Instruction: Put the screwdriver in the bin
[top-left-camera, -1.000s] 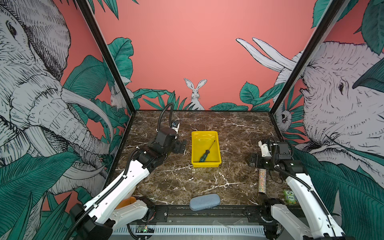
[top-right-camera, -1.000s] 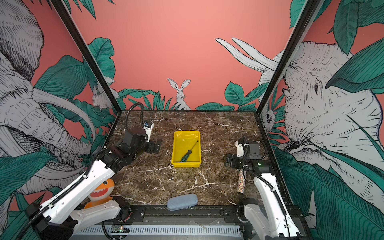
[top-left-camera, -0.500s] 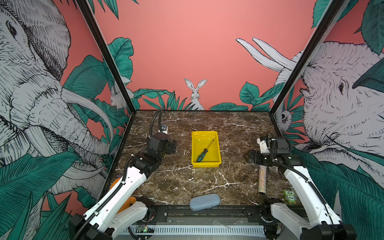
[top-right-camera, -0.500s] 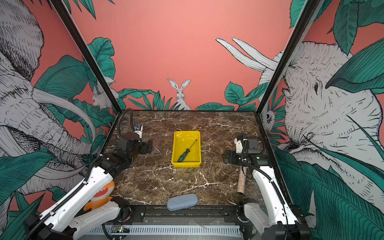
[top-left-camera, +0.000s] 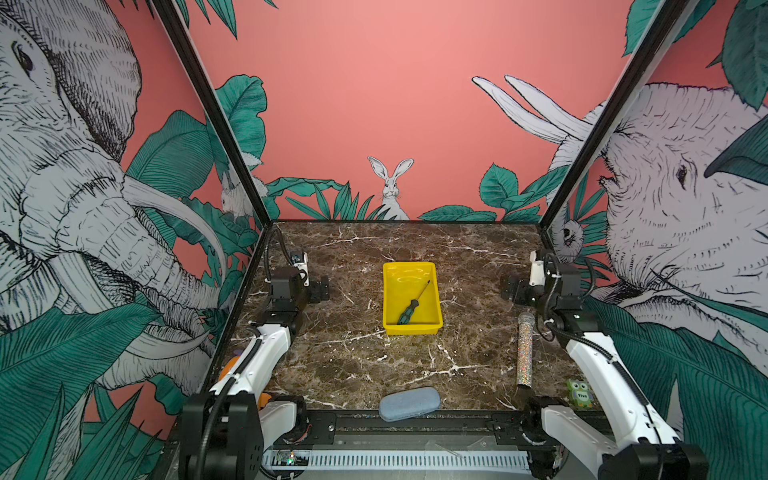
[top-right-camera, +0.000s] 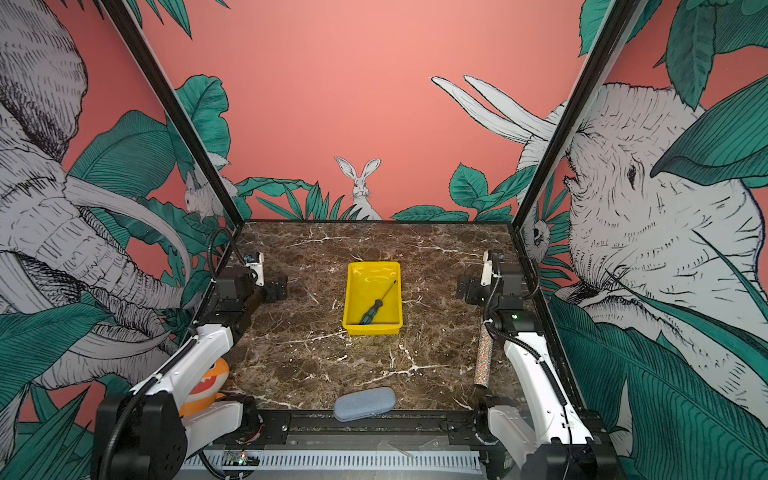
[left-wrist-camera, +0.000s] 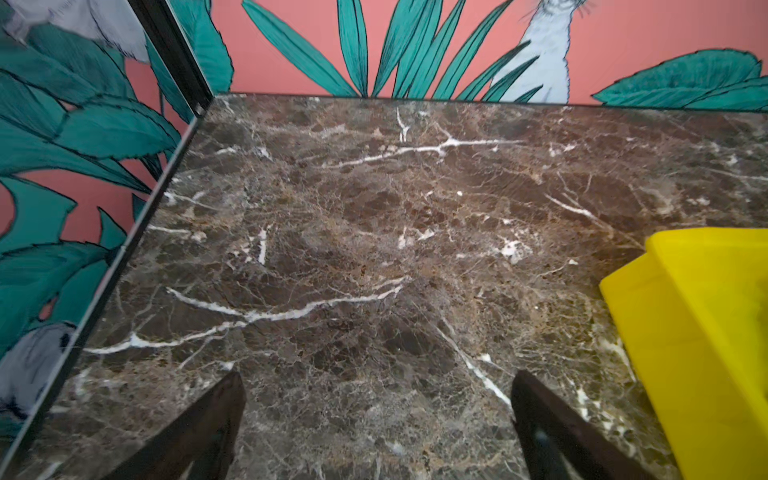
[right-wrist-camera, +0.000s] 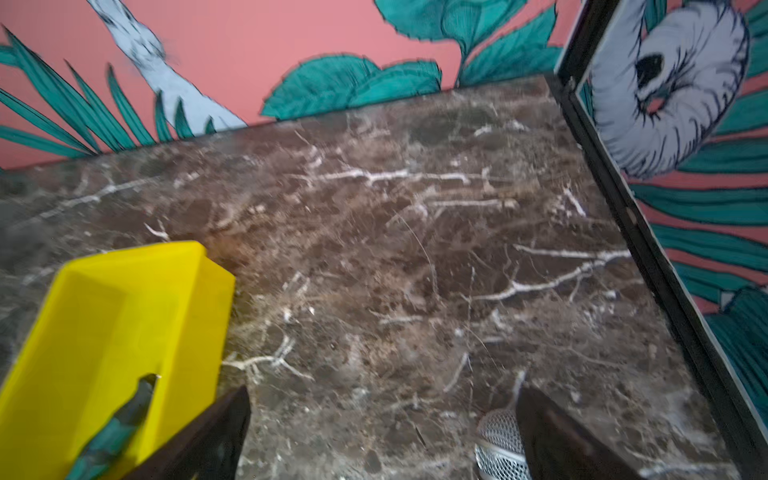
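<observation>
Both spread wide and empty: left gripper (left-wrist-camera: 378, 374), right gripper (right-wrist-camera: 384, 390). Screwdriver (top-left-camera: 412, 304), seemingly light and stiff, lies inside bin (top-left-camera: 412, 331); its handle suits grasping.

This was a small robot test booth, like a lab. Two white robot arms (top-left-camera: 266, 357) sat on a black rail (top-left-camera: 415, 426) at the edge of a brown marble counter (top-left-camera: 353, 365). Beyond the left tool (top-left-camera: 321, 289) and right tool (top-left-camera: 510, 291) stood pink walls (top-left-camera: 374, 104) with painted elephants (top-left-camera: 685, 208), leaves (top-left-camera: 245, 112) and a rabbit (top-left-camera: 390, 183).
</observation>
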